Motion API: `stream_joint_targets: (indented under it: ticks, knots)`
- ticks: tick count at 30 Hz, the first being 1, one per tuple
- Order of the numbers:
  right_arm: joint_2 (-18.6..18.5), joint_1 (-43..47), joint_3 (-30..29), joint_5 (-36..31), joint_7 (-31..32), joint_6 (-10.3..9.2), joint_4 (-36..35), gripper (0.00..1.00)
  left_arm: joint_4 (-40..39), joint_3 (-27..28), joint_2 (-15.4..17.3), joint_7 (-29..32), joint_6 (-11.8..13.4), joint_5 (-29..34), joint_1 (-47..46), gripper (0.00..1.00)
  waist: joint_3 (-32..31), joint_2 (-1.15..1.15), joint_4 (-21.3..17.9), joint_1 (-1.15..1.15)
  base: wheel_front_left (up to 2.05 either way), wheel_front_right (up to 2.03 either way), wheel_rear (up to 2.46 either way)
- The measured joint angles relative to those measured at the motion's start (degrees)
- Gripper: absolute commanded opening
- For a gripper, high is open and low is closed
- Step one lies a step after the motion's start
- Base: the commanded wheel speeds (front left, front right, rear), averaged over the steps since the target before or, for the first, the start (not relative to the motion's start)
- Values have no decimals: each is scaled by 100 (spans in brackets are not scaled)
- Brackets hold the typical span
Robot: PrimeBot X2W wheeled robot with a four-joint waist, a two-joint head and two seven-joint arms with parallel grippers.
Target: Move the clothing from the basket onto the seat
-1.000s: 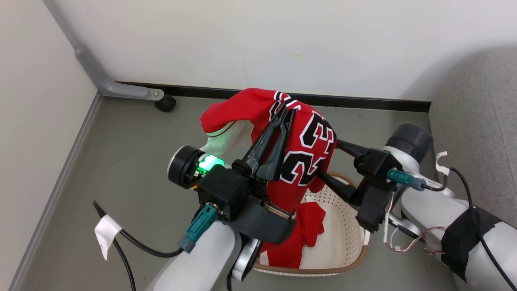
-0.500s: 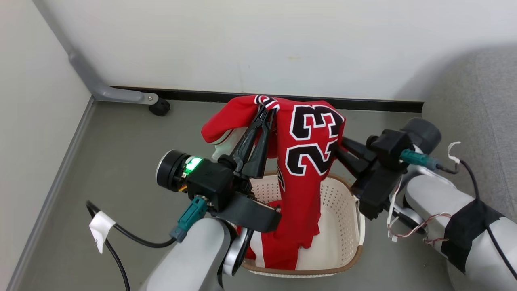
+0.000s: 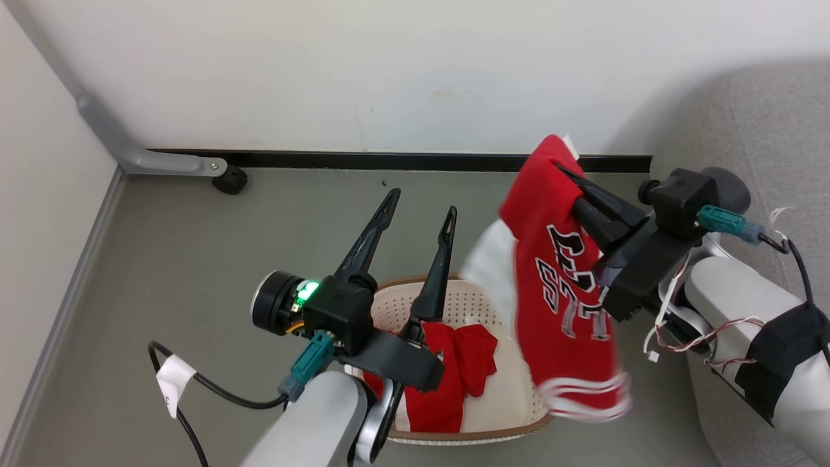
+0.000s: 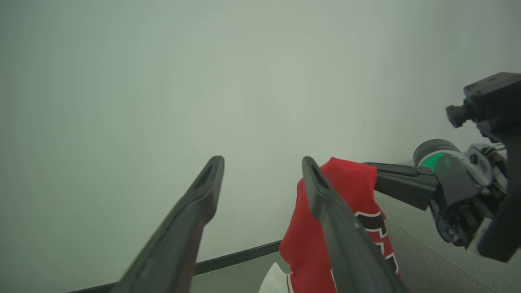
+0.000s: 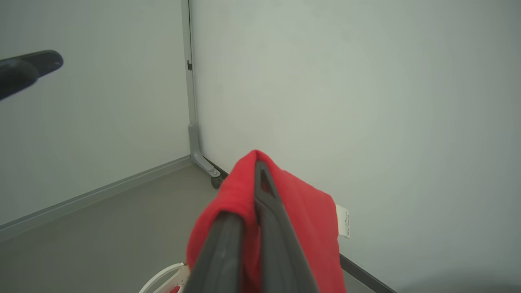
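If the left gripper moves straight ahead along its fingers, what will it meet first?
Probably the white wall; the left gripper has open jaws, and the jersey hangs just beside its line.

You have soft, even, bright light. A mild shadow lies on the wall (image 3: 389, 71) at the far right. The hem of the jersey (image 3: 561, 311) is smeared by motion; both wrist views look hazy.
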Motion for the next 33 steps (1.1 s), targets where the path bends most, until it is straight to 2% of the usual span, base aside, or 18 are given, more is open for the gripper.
stream_joint_targets:
  ticks: [15,33]
  knots:
    - [-62,-26,-302,108,0,0,-53,0,388,-125,2,1,-157,-8,108,100,17,0,-388,0,0,0,0]
    - [-77,-157,-579,165,-1,0,-100,0,656,-334,5,1,-412,-221,126,100,15,0,-1228,0,0,0,0]
